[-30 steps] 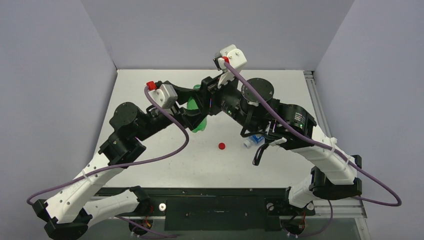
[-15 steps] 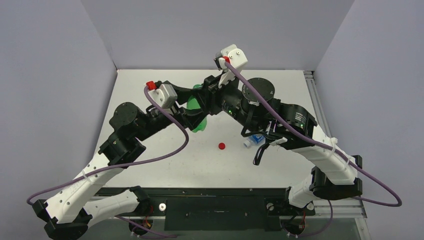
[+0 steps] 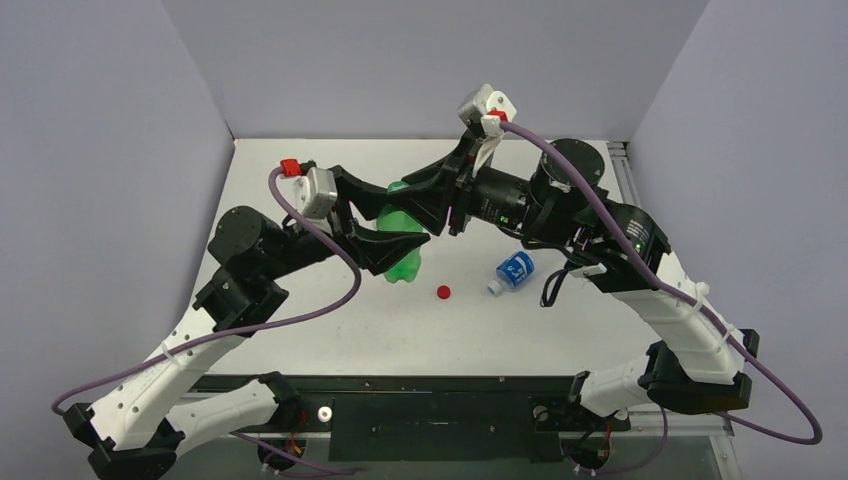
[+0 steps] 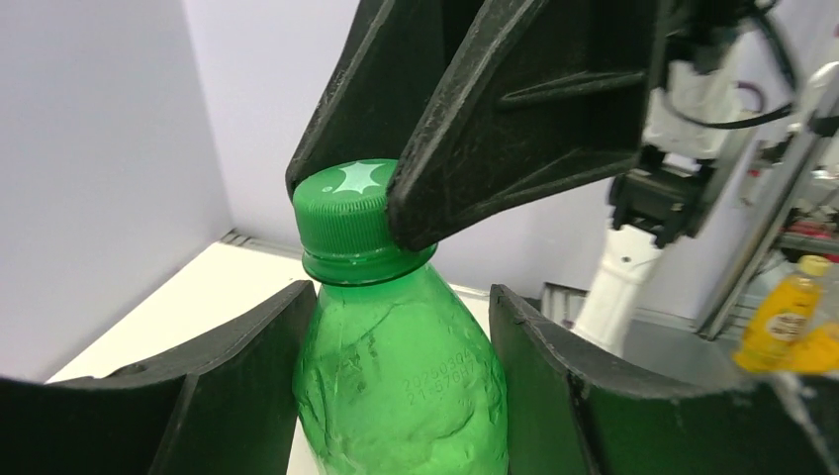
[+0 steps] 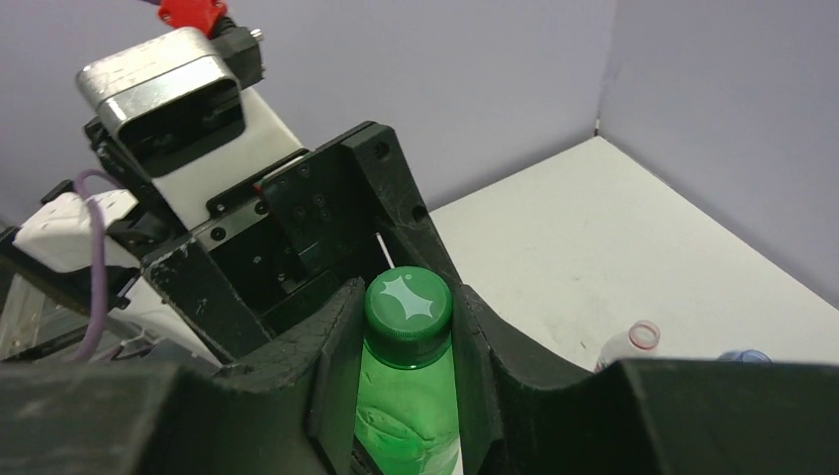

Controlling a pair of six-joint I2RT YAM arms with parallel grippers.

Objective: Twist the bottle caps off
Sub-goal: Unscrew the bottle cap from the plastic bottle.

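**Ana:** Where was the green bottle (image 3: 403,262)?

**Ben:** Between the fingers of the left claw (image 3: 400,232). The two black fingers were pressed against its body from either side, just under the shoulder, so that claw was clamped on the bottle. The base was well clear of the worktop (image 3: 450,340).

**Ana:** And the green cap (image 4: 346,213)?

**Ben:** It sat on the neck, right above the left claw's fingers. The right claw (image 5: 408,336) came in from the opposite side, with its jaws drawn together on the cap. One finger lay against each side of it, and the star mark on top showed between them.

**Ana:** So the two claws met at the bottle?

**Ben:** Yes. The right claw gripped the cap directly above the left claw's grip on the body.

**Ana:** Anything else lying about?

**Ben:** A red cap (image 3: 443,292) lay loose on the worktop, on the near side of both claws and well apart from them. Just beside it, under the right arm behind its claw, a blue-label bottle (image 3: 515,270) lay on its side. That one wore a white cap.
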